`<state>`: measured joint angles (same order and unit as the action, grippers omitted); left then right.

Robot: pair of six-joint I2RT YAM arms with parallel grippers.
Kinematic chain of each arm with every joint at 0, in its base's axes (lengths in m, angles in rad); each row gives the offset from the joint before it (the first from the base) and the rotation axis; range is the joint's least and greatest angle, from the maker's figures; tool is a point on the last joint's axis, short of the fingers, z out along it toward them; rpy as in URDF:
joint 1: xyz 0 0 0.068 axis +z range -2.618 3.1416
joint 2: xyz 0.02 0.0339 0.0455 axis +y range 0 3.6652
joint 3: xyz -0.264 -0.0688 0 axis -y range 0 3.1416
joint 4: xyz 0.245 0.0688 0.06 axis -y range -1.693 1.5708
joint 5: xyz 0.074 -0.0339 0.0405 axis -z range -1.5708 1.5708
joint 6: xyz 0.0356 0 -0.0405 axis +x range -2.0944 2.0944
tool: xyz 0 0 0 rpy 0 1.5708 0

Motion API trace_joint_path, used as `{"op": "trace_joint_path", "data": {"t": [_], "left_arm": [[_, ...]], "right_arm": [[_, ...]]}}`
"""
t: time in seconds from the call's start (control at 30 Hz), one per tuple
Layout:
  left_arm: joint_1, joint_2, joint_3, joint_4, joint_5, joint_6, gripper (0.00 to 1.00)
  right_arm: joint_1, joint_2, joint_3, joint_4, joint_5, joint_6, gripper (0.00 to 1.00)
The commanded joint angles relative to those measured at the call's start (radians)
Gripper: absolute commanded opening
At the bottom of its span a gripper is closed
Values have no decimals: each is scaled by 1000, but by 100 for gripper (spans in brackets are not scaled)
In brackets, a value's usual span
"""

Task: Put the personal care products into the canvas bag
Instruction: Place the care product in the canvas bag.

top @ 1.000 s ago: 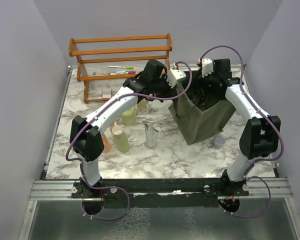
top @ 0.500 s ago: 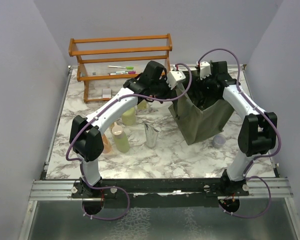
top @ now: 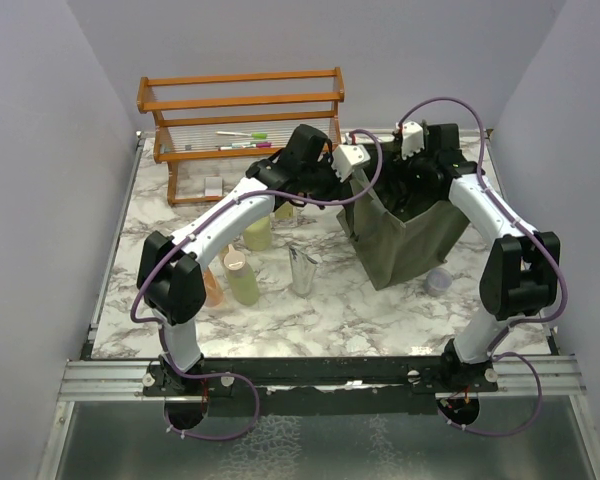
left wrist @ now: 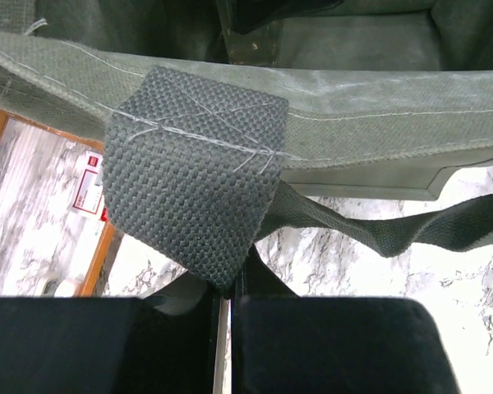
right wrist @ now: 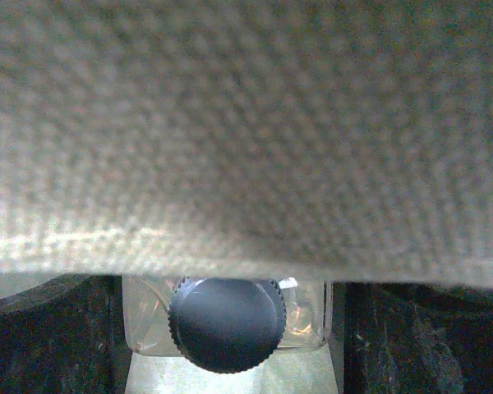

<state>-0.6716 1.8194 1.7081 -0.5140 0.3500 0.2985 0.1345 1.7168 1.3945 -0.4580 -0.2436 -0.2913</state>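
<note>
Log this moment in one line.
left gripper: shut on bag rim | right gripper: inside bag, holding black-capped bottle | table: bottles, silver tube not yet bagged

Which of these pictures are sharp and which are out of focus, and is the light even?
Right wrist view: the canvas bag, very near the lens, is a blur across the upper part; the bottle cap below is sharper. Left wrist view: the bag's strap weave is crisp, the left gripper plain black. Top external view: soft, even light, no strong glare on the table.
</note>
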Motion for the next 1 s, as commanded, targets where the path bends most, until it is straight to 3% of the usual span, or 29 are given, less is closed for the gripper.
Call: {"op": "trace_joint_path", "data": {"t": [0.0, 0.2, 0.33, 0.43, 0.7, 0.97], "left_arm": [[-2, -47, -9, 4, -1, 11, 7], [-1, -74, 5, -2, 4, 31, 29], [0, -91, 67, -37, 4, 45, 53], [-1, -92, 134, -79, -2, 58, 63], [0, -96, 245, -99, -40, 92, 66], [0, 4, 364, -55, 12, 82, 68]], "right_arm": [[0, -48, 53, 89, -38, -2, 28], [0, -39, 24, 102, -27, -11, 26], [1, -53, 25, 106, -45, -12, 22], [-1, -59, 33, 105, -53, -18, 20], [-1, -61, 35, 86, -79, -26, 17], [0, -84, 10, 98, -98, -21, 17]]}}
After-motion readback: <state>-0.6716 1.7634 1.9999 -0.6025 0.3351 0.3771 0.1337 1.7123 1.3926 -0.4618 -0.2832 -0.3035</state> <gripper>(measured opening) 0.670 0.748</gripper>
